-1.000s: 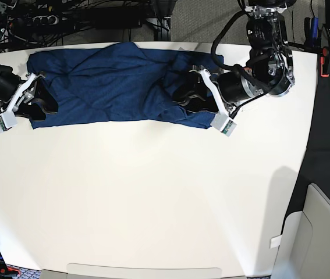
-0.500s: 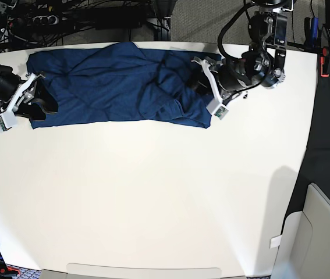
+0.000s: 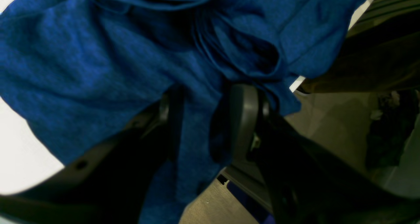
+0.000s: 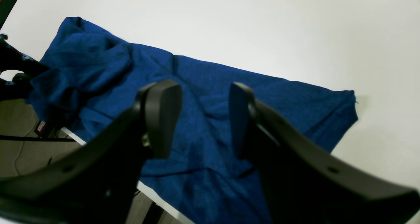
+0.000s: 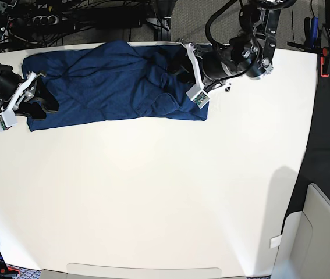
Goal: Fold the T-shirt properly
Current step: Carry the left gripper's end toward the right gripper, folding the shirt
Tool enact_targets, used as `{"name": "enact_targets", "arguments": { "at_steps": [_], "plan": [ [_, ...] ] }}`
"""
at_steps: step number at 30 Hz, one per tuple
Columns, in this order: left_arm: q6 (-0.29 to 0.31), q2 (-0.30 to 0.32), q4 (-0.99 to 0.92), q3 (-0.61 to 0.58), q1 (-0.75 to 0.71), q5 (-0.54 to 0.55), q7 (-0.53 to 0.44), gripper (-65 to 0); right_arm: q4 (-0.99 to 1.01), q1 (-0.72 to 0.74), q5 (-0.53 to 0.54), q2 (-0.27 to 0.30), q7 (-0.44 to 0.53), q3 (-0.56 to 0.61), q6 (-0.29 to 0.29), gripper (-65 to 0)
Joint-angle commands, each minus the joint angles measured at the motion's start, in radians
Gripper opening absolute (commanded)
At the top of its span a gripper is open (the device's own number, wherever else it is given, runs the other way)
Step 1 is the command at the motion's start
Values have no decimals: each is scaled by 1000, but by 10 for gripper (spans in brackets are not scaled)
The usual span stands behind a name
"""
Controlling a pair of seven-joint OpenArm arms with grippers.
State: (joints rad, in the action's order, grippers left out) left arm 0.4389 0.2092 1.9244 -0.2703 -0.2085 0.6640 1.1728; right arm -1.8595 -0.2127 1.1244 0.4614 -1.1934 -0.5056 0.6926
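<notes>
The T-shirt (image 5: 112,84) is lying bunched along the table's (image 5: 153,192) far edge. Your left hand (image 3: 205,119) is part open in its folds; your right hand (image 4: 205,119) is hovering above it, fingers apart. Fabric is hiding the left fingertips.

The T-shirt (image 5: 115,81) lies bunched along the far edge of the table (image 5: 153,192), from the far left corner to past the middle. The right gripper (image 5: 20,102) blocks its left end, the left gripper (image 5: 192,72) its right end. From the shirt to the near edge, the surface gives free passage, as does the far right corner.
</notes>
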Motion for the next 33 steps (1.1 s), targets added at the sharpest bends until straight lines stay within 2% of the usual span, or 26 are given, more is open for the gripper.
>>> {"name": "enact_targets", "arguments": {
  "at_steps": [1, 3, 9, 12, 16, 20, 25, 29, 33],
  "plan": [
    [5, 2, 19, 1, 7, 18, -18, -441, -15, 9, 19, 18, 20, -9, 6, -397],
    [5, -9, 19, -2, 4, 20, -18, -441, -15, 11, 18, 18, 20, -8, 6, -397],
    [5, -107, 19, -100, 7, 15, -18, -440, -15, 14, 13, 0, 20, -6, 6, -397],
    [5, -136, 16, -137, 7, 12, -18, -439, -13, 14, 13, 0, 20, -6, 6, -397],
    [5, -133, 14, -125, 24, 6, -18, -439, -13, 14, 13, 6, 20, -9, 6, -397],
    [5, -80, 4, -68, 74, -54, -20, -439, -15, 12, 13, 7, 20, -9, 6, -397],
    [5, -30, -70, -77, 123, -100, -67, -439, -15, 14, 13, 1, 20, -9, 6, -397],
    [5, -40, -107, -91, 129, -106, -92, -439, -15, 16, 13, 1, 20, -9, 6, -397],
    [5, -98, -104, -139, 145, -106, -90, -439, -15, 16, 13, -2, 20, -9, 6, -397]
  ]
}}
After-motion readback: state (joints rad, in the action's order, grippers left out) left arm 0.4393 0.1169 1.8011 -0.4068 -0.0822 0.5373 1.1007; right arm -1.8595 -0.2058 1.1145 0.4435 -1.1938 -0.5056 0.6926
